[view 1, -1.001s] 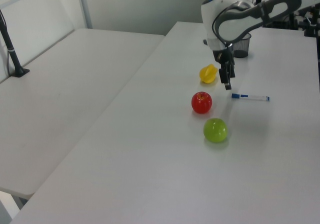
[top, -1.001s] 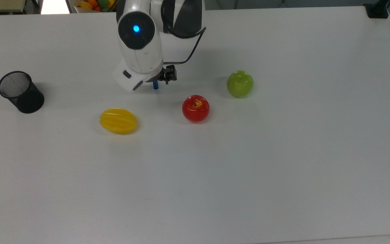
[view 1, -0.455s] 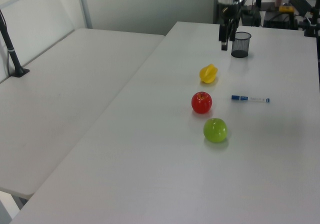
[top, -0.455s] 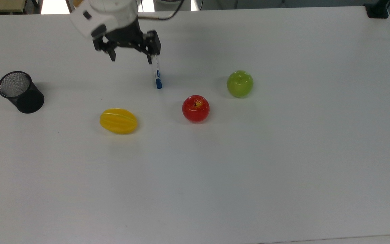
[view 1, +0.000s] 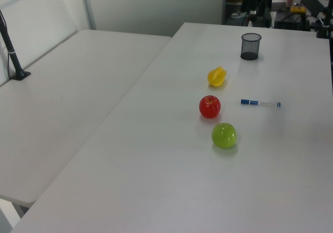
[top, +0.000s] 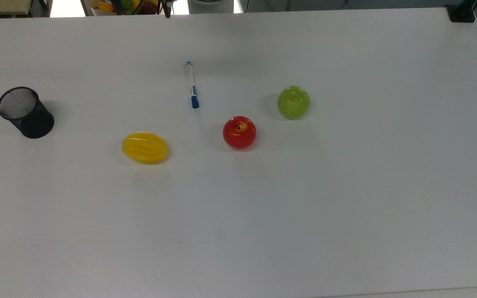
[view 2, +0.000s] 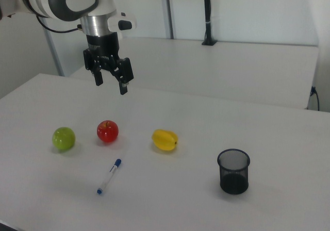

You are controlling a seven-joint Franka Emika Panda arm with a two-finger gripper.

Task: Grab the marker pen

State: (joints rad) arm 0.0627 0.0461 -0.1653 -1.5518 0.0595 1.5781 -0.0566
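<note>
The marker pen (top: 191,85) lies flat on the white table (top: 346,207), a slim white barrel whose blue cap points toward the red apple (top: 239,132). It also shows in the left view as the marker pen (view 1: 260,103) and in the right view as the marker pen (view 2: 109,176). In the right view my gripper (view 2: 110,85) hangs high above the table, well apart from the marker. It is open, with nothing between its fingers.
A green apple (top: 293,102) and the red apple sit to the top view's right of the marker. A yellow ridged fruit (top: 145,147) lies nearer the top view's left. At the top view's far left stands a black mesh cup (top: 25,112).
My gripper has risen from just over the marker and pulled back past the top view's upper edge. The marker has stayed on the table.
</note>
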